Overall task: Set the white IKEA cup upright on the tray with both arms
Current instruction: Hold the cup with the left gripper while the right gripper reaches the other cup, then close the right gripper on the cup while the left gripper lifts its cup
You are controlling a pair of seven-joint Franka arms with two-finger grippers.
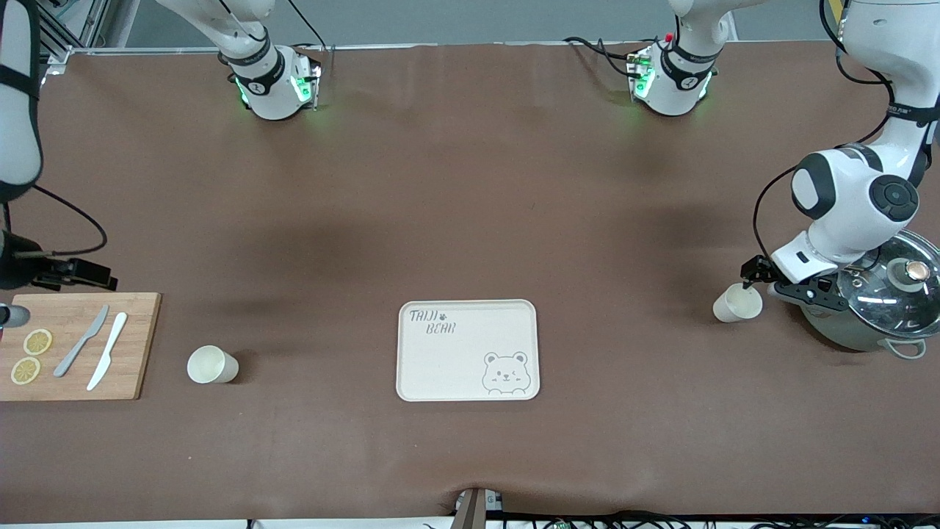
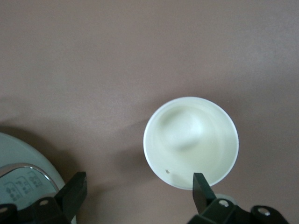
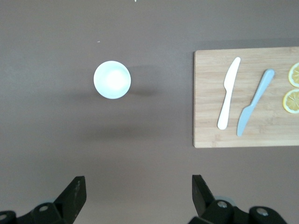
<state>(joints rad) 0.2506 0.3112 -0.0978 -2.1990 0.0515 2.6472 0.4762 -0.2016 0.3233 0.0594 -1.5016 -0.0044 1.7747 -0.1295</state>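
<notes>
Across the brown table in the front view, the cream rounded-corner tray with the grey bear drawing [image 1: 468, 350] lies bare at the middle. Two white plastic cups stand upright on the cloth, one toward each arm's end of the table: one cup [image 1: 737, 303] beside the steel pot with a glass lid [image 1: 881, 301], the other cup [image 1: 211, 365] near the wooden cutting board [image 1: 81, 345], which carries a grey knife [image 1: 81, 341], a white knife [image 1: 107, 351] and two lemon slices [image 1: 31, 355]. The left gripper [image 1: 764, 279] hangs low, right at the rim of the pot-side cup. The right arm is mostly out of frame at the board end, with only a white section and the black gripper of it showing above the board.

From the left wrist view, the left gripper [image 2: 140, 189] has its fingers spread apart and holds nothing. The pot-side cup [image 2: 191, 142] sits mouth-up, and one fingertip [image 2: 200, 186] overlaps its rim, so the cup lies off-centre toward that finger, not squarely between the two. I judge a small sideways shift is needed before closing. The pot's lid [image 2: 21, 179] shows at the edge.

From the right wrist view, the right gripper [image 3: 138, 189] is also spread and empty, well above the cloth, with the board-side cup [image 3: 112, 80] well ahead of its fingers. The left arm is clearly nearer to a grasp.
</notes>
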